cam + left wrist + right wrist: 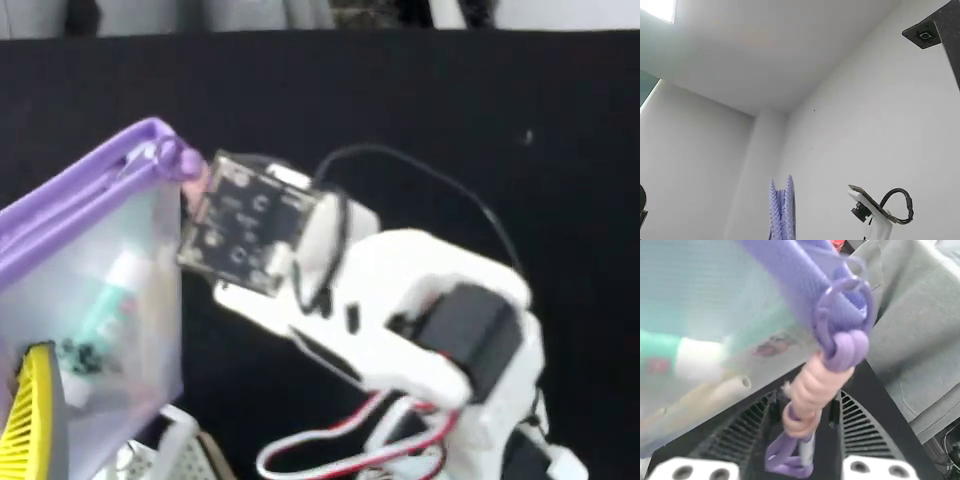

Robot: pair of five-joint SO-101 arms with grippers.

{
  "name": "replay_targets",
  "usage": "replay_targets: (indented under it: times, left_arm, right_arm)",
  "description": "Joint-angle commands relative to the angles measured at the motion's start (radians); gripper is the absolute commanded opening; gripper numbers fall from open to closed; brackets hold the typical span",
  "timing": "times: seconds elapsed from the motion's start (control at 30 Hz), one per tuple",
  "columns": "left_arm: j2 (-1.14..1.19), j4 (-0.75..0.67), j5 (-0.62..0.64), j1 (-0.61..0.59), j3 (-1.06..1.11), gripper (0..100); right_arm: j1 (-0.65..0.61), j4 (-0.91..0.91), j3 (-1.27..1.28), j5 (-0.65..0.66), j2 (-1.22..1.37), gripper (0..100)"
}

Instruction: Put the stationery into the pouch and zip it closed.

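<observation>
Right claw (802, 412) is part open around the pink pull cord (812, 385), up at the pouch (90, 260)'s one-o'clock corner. The pouch is tilted, out at eight o'clock over the black table (450, 120), with a green-and-white tube (112, 290) inside. Left claw (35, 415), yellow, is at its seven-o'clock edge, shut on it.

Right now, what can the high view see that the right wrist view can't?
High view: the whole white arm stretched over the black table to the pouch. Right wrist view: up close, the right end effector part open around the pink coiled pull, which hangs from a purple ring on the zip. Both: the clear pouch with its purple zip edge and a green-and-white stationery piece inside.
</observation>
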Motion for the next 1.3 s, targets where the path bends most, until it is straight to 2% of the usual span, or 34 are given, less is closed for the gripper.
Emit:
replay_targets:
  times: [0.0,0.03,0.1,0.4,0.67,0.8,0.87,0.97,1.2,1.27]
  left_arm:
    - [0.009,0.002,0.012,-0.004,-0.007,3]
    - [0.009,0.009,0.012,-0.004,-0.007,3]
    - [0.009,0.014,0.012,-0.004,-0.007,3]
    - [0.009,0.025,0.012,-0.002,0.018,3]
    - [0.009,0.017,0.012,-0.002,0.031,3]
    - [0.009,0.017,0.012,-0.004,0.030,3]
    - [0.009,0.017,0.012,-0.004,0.036,3]
    - [0.009,0.025,0.012,-0.002,0.039,3]
    - [0.011,0.023,0.002,-0.004,0.113,3]
    - [0.011,0.017,0.002,-0.004,0.162,6]
  right_arm:
    - [0.031,-0.061,0.004,0.008,-0.016,6.9]
    - [0.055,-0.063,-0.008,0.008,-0.022,1.0]
    - [0.107,-0.063,-0.027,0.008,-0.039,3.2]
    - [0.411,-0.063,-0.119,0.009,-0.171,1.1]
    - [0.422,-0.048,-0.117,0.009,-0.194,1.3]
    - [0.354,-0.028,-0.108,0.009,-0.196,8.6]
    - [0.325,-0.026,-0.116,0.009,-0.199,1.5]
    - [0.319,-0.043,-0.117,0.005,-0.203,0.8]
    - [0.499,-0.098,-0.117,0.000,-0.205,1.1]
    - [0.551,-0.107,-0.117,0.000,-0.205,1.1]
